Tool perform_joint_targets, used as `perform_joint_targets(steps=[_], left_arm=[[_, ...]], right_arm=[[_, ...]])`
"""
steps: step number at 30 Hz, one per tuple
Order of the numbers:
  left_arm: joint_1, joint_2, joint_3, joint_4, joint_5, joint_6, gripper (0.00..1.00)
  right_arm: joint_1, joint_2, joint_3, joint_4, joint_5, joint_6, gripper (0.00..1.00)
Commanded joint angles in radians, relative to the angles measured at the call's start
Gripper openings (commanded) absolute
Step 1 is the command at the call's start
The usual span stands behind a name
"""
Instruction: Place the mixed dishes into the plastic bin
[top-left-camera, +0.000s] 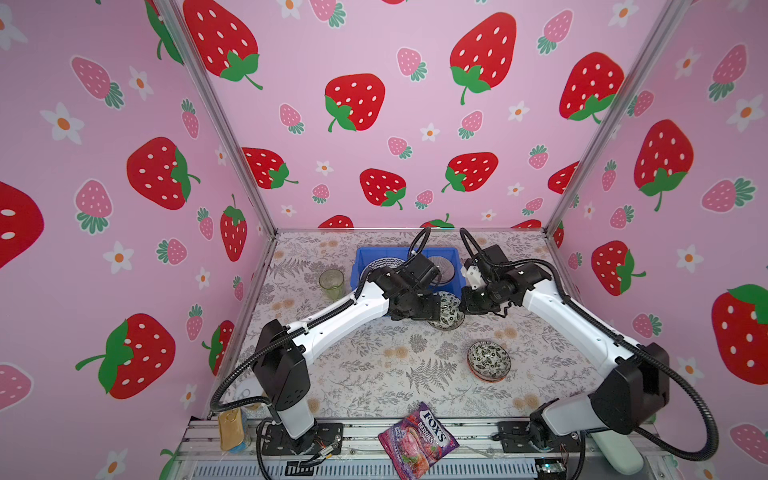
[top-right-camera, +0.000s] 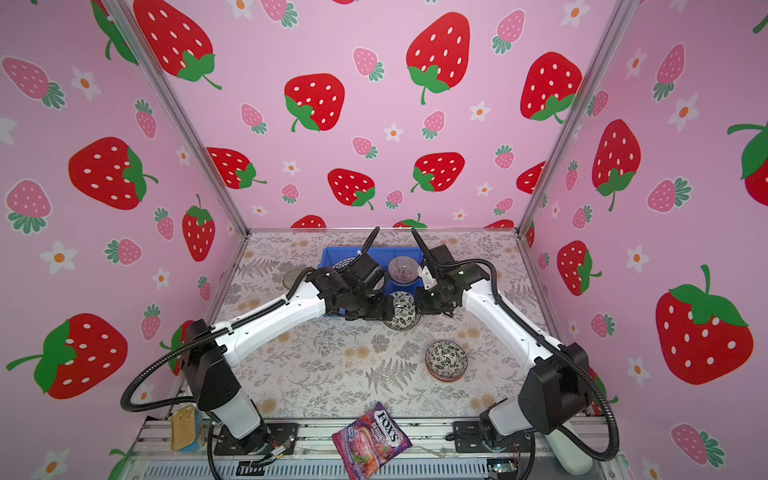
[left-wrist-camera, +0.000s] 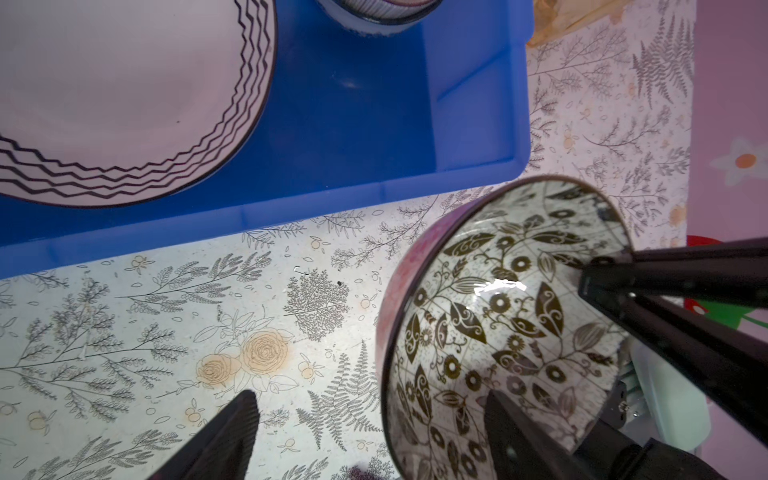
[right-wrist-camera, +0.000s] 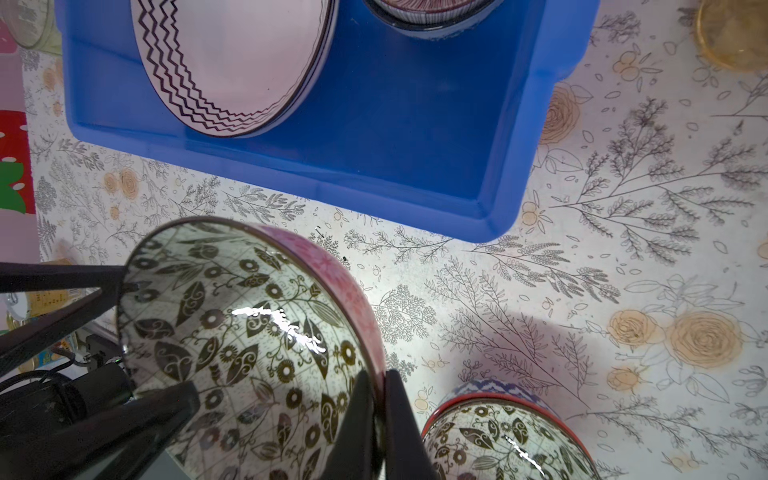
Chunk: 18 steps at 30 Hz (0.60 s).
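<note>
A small bowl (top-left-camera: 448, 311) (right-wrist-camera: 249, 316), pink outside and black-and-white floral inside, hangs tilted just in front of the blue plastic bin's (top-left-camera: 360, 257) near right corner. My right gripper (right-wrist-camera: 379, 376) (top-left-camera: 463, 305) is shut on its rim. My left gripper (left-wrist-camera: 370, 397) (top-left-camera: 436, 309) is open astride the opposite rim, one finger inside the bowl (left-wrist-camera: 498, 316) and one outside. In the bin (left-wrist-camera: 353, 124) lie a zigzag-rimmed plate (left-wrist-camera: 124, 91) and a striped bowl (top-left-camera: 442, 266). A second floral bowl (top-left-camera: 488, 359) with a red rim sits on the table.
A green tumbler (top-left-camera: 331, 282) stands left of the bin and an amber tumbler (right-wrist-camera: 733, 33) to its right. A purple candy bag (top-left-camera: 417, 440) lies at the front edge. A gold tin can (top-left-camera: 232, 428) sits by the left arm's base.
</note>
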<state>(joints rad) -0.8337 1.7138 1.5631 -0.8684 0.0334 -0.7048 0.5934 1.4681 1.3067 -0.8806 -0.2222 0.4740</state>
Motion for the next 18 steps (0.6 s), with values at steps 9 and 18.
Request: perform_joint_targets(steps=[9, 18], left_arm=[[0.03, 0.012, 0.031, -0.067, -0.054, 0.002, 0.66], [0.039, 0.046, 0.037, -0.049, -0.017, 0.015, 0.41]], right_arm=[[0.032, -0.015, 0.014, 0.03, -0.039, 0.015, 0.01], [0.042, -0.032, -0.011, 0.054, -0.06, 0.04, 0.01]])
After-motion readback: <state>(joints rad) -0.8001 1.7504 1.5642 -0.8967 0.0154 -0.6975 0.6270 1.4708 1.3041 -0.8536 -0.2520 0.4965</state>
